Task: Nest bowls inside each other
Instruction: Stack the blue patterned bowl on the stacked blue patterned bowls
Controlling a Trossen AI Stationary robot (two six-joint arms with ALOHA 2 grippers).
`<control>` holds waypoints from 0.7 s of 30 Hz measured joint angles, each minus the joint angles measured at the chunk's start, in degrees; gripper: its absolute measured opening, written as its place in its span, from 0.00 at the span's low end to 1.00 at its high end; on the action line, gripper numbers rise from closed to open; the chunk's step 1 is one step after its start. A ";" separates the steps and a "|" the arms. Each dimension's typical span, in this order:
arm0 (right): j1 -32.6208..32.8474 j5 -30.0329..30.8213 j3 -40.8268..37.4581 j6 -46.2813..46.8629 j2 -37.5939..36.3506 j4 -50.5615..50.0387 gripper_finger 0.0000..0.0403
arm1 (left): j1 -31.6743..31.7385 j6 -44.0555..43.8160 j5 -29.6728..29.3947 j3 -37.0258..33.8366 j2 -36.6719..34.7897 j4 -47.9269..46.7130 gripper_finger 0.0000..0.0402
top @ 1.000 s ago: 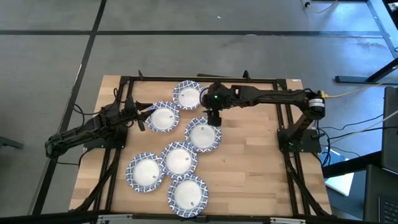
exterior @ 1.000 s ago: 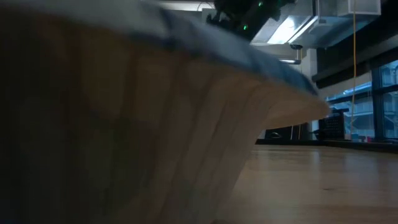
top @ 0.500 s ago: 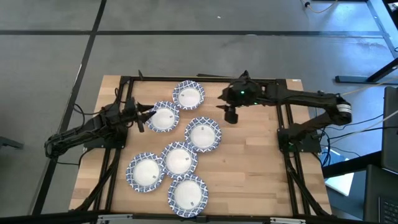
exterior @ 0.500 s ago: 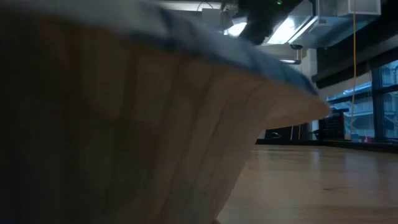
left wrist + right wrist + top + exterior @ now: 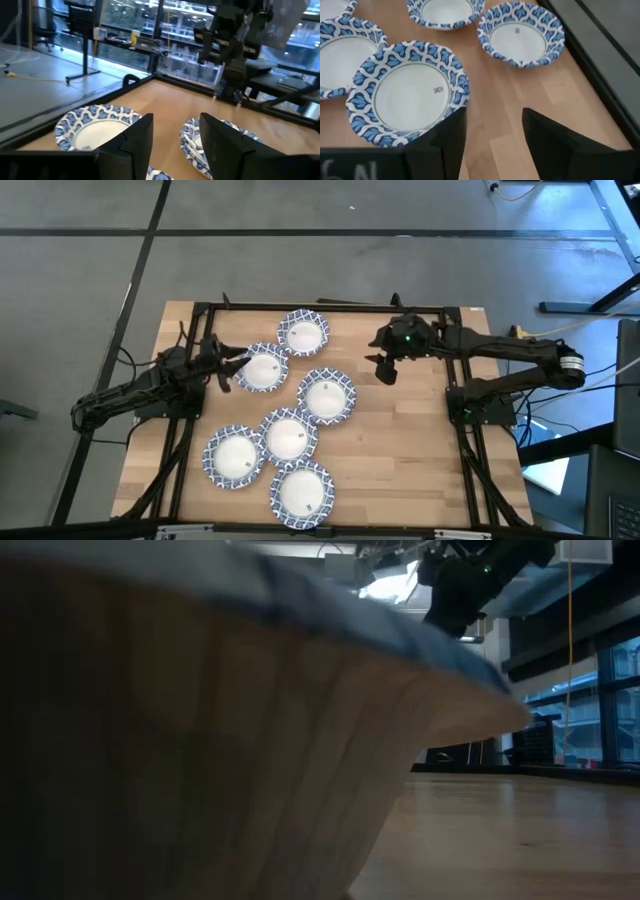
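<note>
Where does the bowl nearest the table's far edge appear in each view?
High: bowl, top centre, under the rail.
Low: not in it; a near bowl fills it.
Left wrist: the bowl closest to the rail.
Right wrist: same, closest to the rail.
Landmark: the black rail.

Even bright overhead light, low view dim, nearest bowl [image 5: 200, 720] a blur

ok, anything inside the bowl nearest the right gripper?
Nothing: that bowl shows a plain white inside with a small printed mark. Whether another bowl sits nested beneath it can't be told. The right gripper hangs open beside it.
</note>
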 joint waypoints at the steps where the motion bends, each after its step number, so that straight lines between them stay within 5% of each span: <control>1: 0.00 -0.02 -0.21 0.34 0.03 0.08 0.48 | 0.00 0.23 -0.84 0.00 0.00 0.00 0.39; 21: -1.57 0.44 -1.21 -4.98 -6.53 2.15 0.48 | -0.02 -4.28 0.95 0.00 0.00 1.42 0.60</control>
